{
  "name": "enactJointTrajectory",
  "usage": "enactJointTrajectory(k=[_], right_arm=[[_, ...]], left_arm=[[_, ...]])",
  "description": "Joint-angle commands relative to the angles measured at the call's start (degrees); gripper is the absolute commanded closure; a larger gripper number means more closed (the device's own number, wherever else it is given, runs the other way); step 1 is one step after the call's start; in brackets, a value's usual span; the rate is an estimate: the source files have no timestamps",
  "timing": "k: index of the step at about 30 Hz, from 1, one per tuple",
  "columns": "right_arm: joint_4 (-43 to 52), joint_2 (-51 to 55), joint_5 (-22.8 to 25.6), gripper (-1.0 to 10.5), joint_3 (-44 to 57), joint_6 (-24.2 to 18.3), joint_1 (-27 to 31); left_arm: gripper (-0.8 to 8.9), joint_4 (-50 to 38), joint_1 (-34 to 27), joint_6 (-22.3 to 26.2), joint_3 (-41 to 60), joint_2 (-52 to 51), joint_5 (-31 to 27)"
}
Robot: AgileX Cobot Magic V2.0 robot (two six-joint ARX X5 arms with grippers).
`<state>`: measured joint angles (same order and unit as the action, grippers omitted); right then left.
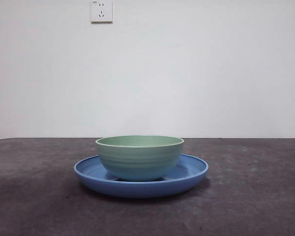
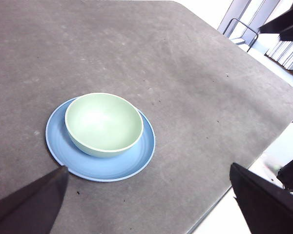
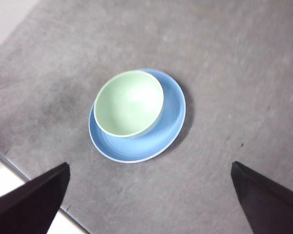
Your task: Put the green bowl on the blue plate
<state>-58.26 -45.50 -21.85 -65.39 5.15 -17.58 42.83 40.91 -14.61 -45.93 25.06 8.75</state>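
The green bowl (image 1: pixel 139 156) stands upright on the blue plate (image 1: pixel 191 171) in the middle of the table, a little off the plate's centre. From the left wrist camera the green bowl (image 2: pixel 103 123) and the blue plate (image 2: pixel 132 161) lie well below my left gripper (image 2: pixel 149 195), whose jaws are wide apart and empty. High above the green bowl (image 3: pixel 129 103) and the blue plate (image 3: pixel 171 117) hangs my right gripper (image 3: pixel 150 195), open too and holding nothing. Neither arm shows in the front view.
The dark grey table (image 1: pixel 255 196) ends at a white wall with a socket (image 1: pixel 102 11). In the left wrist view the table edge (image 2: pixel 263 146) runs close by, with a metal frame (image 2: pixel 239 29) beyond it.
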Motion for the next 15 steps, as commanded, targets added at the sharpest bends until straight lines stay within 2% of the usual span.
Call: enactJointTrajectory(k=[1,7,15], right_arm=[[-0.5,2.6,-0.2,3.5,-0.9,-3.1,-0.3],[-3.1,6.8,-0.2,3.5,-0.9,-3.3,-0.3],[-5.2,7.5,-0.2,3.5,-0.9,-3.3,-0.3]], left_arm=[[2.84,-0.9,0.3,0.4,-0.5,0.1,-0.2],[2.84,-0.8,0.3,0.4,-0.5,0.1,-0.2],[2.85,-0.9,0.3,0.4,-0.5,0.1,-0.2]])
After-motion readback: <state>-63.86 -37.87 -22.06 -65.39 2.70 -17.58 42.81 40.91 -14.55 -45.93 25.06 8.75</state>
